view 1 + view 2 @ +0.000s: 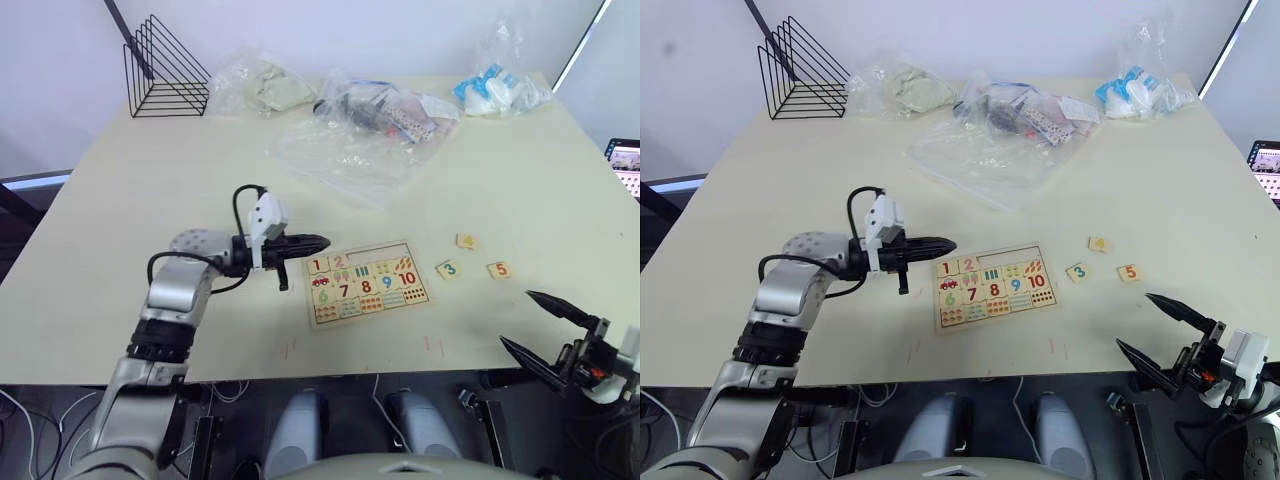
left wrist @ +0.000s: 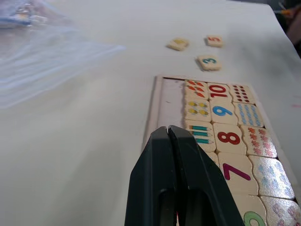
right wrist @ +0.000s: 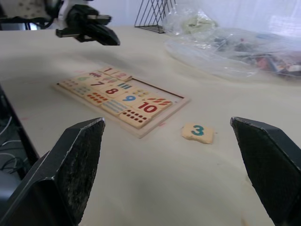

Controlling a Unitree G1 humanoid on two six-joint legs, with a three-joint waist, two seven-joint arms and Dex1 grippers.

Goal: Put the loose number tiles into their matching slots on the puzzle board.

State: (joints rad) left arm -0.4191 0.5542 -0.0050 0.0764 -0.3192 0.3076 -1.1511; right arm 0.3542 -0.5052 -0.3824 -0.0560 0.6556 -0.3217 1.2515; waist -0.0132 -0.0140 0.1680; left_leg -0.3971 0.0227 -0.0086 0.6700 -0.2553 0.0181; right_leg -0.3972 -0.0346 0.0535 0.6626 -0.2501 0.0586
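puzzle board (image 1: 367, 282) | tile 4 (image 1: 466, 241) digit unreadable | left fingers (image 2: 188, 165) closed

The board (image 1: 366, 284) and the loose tiles (image 1: 447, 269) beside it are pale matt wood with painted digits. The table (image 1: 120, 220) looks smooth and matt, perhaps laminate. Beyond the board lie glossy clear plastic bags (image 1: 345, 150) and a black wire rack (image 1: 165, 72).

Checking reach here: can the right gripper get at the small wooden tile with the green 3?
Probably yes: the right gripper is open, and bare table lies between it and the green 3 tile.
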